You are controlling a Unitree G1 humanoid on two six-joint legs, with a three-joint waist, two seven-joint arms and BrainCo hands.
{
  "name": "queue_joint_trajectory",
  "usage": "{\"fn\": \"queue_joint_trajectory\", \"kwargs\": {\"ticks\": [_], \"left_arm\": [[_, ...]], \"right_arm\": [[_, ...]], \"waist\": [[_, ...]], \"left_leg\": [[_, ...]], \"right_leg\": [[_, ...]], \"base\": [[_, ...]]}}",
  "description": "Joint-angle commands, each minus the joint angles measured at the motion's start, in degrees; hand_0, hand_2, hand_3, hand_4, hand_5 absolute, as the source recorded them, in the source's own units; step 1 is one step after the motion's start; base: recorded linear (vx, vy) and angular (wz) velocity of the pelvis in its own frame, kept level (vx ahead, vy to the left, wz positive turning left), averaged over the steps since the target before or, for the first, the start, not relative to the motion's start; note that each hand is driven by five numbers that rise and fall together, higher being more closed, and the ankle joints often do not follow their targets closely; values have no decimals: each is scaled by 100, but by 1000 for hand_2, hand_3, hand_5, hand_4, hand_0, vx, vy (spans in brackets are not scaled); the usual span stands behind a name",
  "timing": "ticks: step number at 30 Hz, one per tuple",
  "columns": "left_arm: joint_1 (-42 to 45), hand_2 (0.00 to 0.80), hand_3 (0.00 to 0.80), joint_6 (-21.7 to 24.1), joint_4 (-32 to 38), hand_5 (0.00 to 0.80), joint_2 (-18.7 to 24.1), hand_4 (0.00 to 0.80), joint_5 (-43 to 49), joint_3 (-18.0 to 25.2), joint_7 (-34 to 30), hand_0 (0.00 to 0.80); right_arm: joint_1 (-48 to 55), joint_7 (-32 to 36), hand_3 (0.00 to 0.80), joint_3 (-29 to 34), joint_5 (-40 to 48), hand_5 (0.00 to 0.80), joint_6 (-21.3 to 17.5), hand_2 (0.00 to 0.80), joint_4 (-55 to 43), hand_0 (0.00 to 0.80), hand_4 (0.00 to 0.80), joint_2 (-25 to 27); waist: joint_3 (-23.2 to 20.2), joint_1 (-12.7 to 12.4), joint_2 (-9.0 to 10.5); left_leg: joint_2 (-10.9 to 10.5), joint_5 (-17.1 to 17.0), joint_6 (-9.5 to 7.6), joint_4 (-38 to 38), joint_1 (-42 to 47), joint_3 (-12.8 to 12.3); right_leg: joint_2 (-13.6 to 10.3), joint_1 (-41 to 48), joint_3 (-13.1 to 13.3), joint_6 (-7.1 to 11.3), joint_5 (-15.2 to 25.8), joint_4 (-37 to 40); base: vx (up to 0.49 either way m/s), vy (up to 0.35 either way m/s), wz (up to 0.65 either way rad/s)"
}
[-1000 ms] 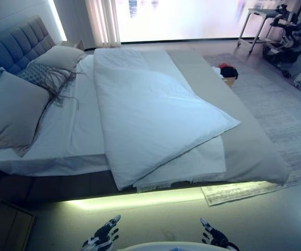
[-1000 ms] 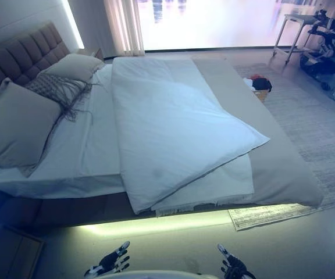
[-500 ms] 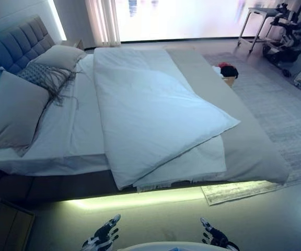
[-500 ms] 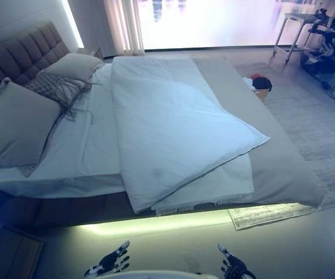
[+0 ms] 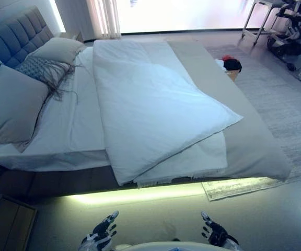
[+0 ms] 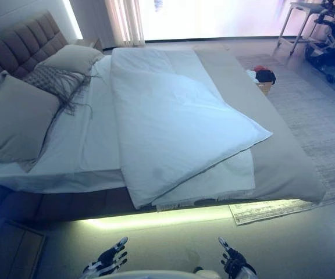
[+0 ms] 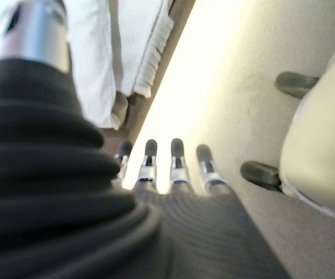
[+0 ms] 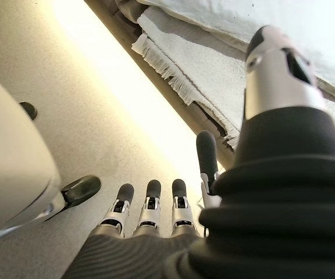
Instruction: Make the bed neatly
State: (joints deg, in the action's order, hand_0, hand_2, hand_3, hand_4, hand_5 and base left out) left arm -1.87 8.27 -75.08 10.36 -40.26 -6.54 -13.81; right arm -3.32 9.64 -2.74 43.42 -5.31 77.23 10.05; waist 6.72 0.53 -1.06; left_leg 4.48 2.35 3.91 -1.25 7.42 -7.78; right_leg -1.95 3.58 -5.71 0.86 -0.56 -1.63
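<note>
A bed (image 5: 255, 151) with a grey sheet stands before me, its padded headboard (image 5: 9, 39) at the left. A white duvet (image 5: 150, 104) lies folded and askew across the middle, one corner pointing right, its near edge hanging over the bed's side. A fringed white blanket (image 8: 185, 75) shows under it. Three beige pillows (image 5: 9, 102) and a fringed grey cushion (image 5: 43, 70) lie by the headboard. My left hand (image 5: 101, 232) and right hand (image 5: 214, 232) hang low over the floor, both open and empty, apart from the bed.
A pale rug (image 5: 291, 110) lies right of the bed. A basket with red and dark clothes (image 5: 229, 67) sits beyond the bed's foot. A metal table (image 5: 260, 15) and equipment stand far right. A wooden nightstand (image 5: 7, 222) is at lower left. A light strip glows under the bed.
The whole picture has shifted up a little, so the camera has moved. The bed, duvet and both hands stay as they were.
</note>
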Motion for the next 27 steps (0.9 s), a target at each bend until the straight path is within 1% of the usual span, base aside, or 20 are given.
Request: {"fn": "queue_joint_trajectory", "kwargs": {"ticks": [1,2,3,4,5,6,7,8,9,10,12,13,14,16,20,22,24,25,26,27], "left_arm": [[-436,0,0,345,-162,0,-135,0,-670,324,-64,0],[-414,0,0,361,-152,0,-173,0,-784,397,-74,0],[-402,0,0,358,-155,0,-196,0,-834,435,-84,0],[-368,0,0,354,-155,0,-233,0,-895,474,-87,0],[-336,0,0,370,-150,0,-260,0,-890,489,-89,0],[-314,0,0,375,-152,0,-259,0,-908,488,-107,0],[-278,0,0,371,-155,0,-251,0,-988,459,-108,0],[-257,0,0,358,-156,0,-243,0,-1004,460,-110,0],[-210,0,0,369,-163,0,-233,0,-1031,509,-107,0],[-174,0,0,382,-170,0,-233,0,-1034,588,-121,0],[-145,0,0,390,-176,0,-245,0,-1019,680,-135,0],[-135,0,0,379,-192,0,-252,0,-957,762,-163,0],[-121,0,0,390,-200,0,-259,0,-946,766,-174,0],[-119,0,0,414,-221,0,-230,0,-932,759,-188,0],[-211,0,0,365,-196,0,-106,0,-701,744,-208,0],[-311,0,0,310,-188,0,-48,0,-632,709,-194,0],[-356,0,0,286,-186,0,0,0,-591,673,-192,0],[-375,0,0,269,-169,0,41,0,-597,651,-207,0],[-382,0,0,248,-161,0,70,0,-579,640,-217,0],[-405,0,0,202,-142,0,93,0,-536,632,-194,0]], "right_arm": [[-405,-191,0,35,-197,0,59,0,286,0,0,180],[-393,-336,0,43,-291,0,138,0,314,0,0,234],[-394,-443,0,55,-367,0,195,0,344,0,0,264],[-387,-557,0,92,-465,0,264,0,427,0,0,320],[-377,-550,0,128,-442,0,257,0,476,0,0,357],[-365,-527,0,162,-387,0,254,0,491,0,0,386],[-337,-464,0,239,-344,0,291,0,464,0,0,439],[-318,-452,0,260,-346,0,302,0,458,0,0,452],[-273,-451,0,278,-326,0,287,0,432,0,0,463],[-222,-398,0,317,-339,0,268,0,429,0,0,481],[-156,-335,0,376,-387,0,270,0,438,0,0,492],[-128,-268,0,440,-401,0,286,0,512,0,0,472],[-121,-259,0,454,-386,0,303,0,560,0,0,438],[-107,-225,0,467,-311,0,256,0,608,0,0,383],[-139,-28,0,530,-145,0,110,0,519,0,0,200],[-190,-24,0,507,-80,0,44,0,383,0,0,128],[-224,58,0,485,-16,0,-43,0,277,0,0,94],[-247,85,0,475,-23,0,-114,0,193,0,0,76],[-264,107,0,470,-24,0,-117,0,138,0,0,87],[-283,164,0,460,-16,0,-101,0,92,0,0,109]], "waist": [[314,24,188],[380,1,129],[417,-21,98],[437,-43,19],[465,-68,-2],[480,-85,-51],[466,-142,-127],[484,-171,-108],[459,-247,-86],[428,-265,-62],[379,-276,-48],[298,-268,-25],[245,-285,-16],[175,-319,-2],[35,-426,107],[-7,-458,158],[-45,-489,213],[-44,-488,230],[-33,-464,214],[-8,-420,183]], "left_leg": [[-217,-798,-30,-2499,-1352,331],[-166,-1061,54,-2574,-1646,393],[-154,-1147,80,-2484,-1714,398],[-100,-1216,89,-1977,-1727,359],[-68,-1210,68,-1537,-1629,278],[-1,-1352,109,-1072,-1557,240],[150,-1653,177,-224,-1631,349],[156,-1728,184,101,-1582,382],[220,-1800,236,567,-1743,530],[261,-1784,255,623,-1828,515],[314,-1762,268,588,-1802,351],[322,-1548,220,589,-1705,189],[322,-1495,205,579,-1637,125],[317,-1466,165,488,-1511,88],[124,-1158,-43,-59,-1559,66],[28,-1018,-155,-291,-1691,7],[-53,-929,-253,-394,-1765,-68],[-106,-829,-337,-452,-1750,-126],[-123,-761,-387,-472,-1689,-172],[-120,-726,-418,-436,-1566,-212]], "right_leg": [[-75,70,-27,-266,-196,-563],[-18,100,42,-289,-224,-593],[5,143,86,-279,-245,-603],[70,229,138,-235,-287,-588],[76,334,178,-194,-326,-547],[121,439,191,-174,-387,-520],[217,682,313,-147,-507,-434],[200,809,368,-130,-559,-399],[193,1003,486,-104,-673,-353],[159,1149,528,-75,-774,-305],[84,1318,529,-19,-884,-255],[-51,1410,479,68,-876,-215],[-158,1469,432,129,-888,-218],[-318,1512,324,204,-865,-234],[-664,1586,132,387,-820,-393],[-748,1545,84,442,-812,-585],[-834,1479,25,522,-666,-882],[-1039,1245,-37,593,-226,-1425],[-1126,947,-49,600,1,-1795],[-1152,611,-60,561,94,-1920]], "base": [[36,-70,-23],[83,-14,-32],[210,50,-34],[283,93,-45],[330,114,-44],[411,141,-39],[416,135,-25],[504,152,-17],[411,127,-7],[404,146,-6],[327,181,-17],[384,261,-38],[436,309,-49],[359,261,-66],[311,244,-25],[217,193,14],[187,155,8],[192,160,-12],[245,164,-23],[253,104,-26]]}}
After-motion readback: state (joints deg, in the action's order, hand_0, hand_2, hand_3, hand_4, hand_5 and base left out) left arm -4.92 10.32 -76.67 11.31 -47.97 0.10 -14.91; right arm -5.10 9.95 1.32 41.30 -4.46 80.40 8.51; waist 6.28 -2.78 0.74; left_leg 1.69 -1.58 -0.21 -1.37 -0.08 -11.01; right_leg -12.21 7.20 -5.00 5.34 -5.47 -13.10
